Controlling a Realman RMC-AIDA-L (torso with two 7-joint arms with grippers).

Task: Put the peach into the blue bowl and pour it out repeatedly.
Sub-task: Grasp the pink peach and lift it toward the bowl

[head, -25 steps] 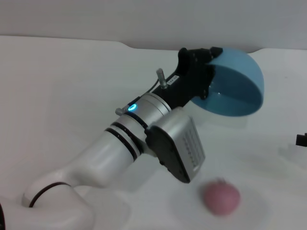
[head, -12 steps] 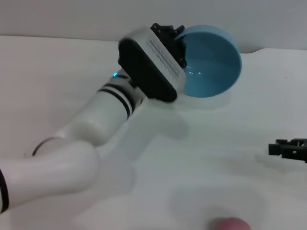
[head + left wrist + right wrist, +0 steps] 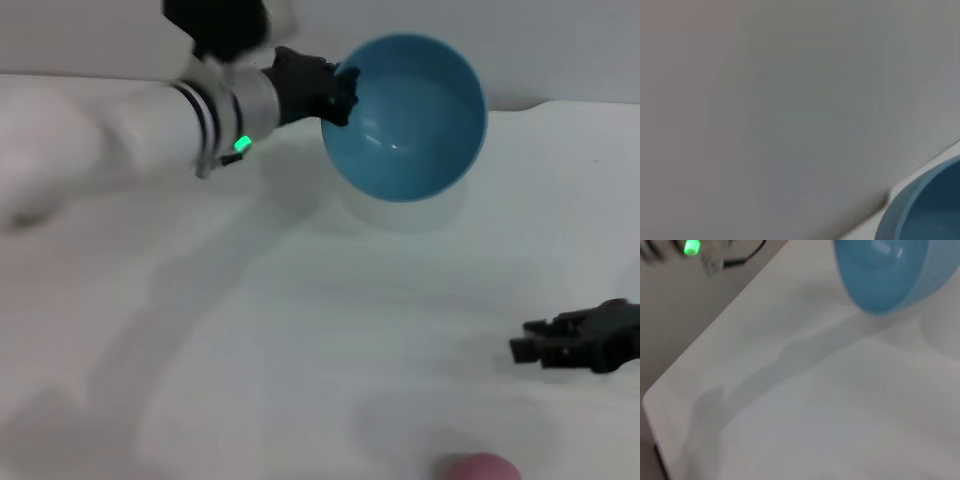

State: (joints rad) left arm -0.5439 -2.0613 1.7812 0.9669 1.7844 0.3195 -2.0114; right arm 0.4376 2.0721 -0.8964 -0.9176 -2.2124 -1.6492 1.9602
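Note:
The blue bowl [image 3: 405,120] hangs in the air above the back of the table, its empty inside tilted toward me. My left gripper [image 3: 335,90] is shut on the bowl's left rim. The bowl also shows in the left wrist view [image 3: 922,210] and in the right wrist view [image 3: 885,275]. The peach [image 3: 482,467], pink and round, lies on the table at the near edge of the head view, half cut off. My right gripper [image 3: 525,340] hovers low at the right, beyond and to the right of the peach. It is open, with nothing between its fingers.
The white table [image 3: 300,330] runs under everything, with a grey wall behind it. My left forearm [image 3: 120,130] reaches in from the upper left, its green light [image 3: 690,247] lit. The table's edge [image 3: 670,375] shows in the right wrist view.
My left arm has swung to the left, and the bowl now faces me more. My right gripper has come in further from the right and lower. The peach has moved nearer.

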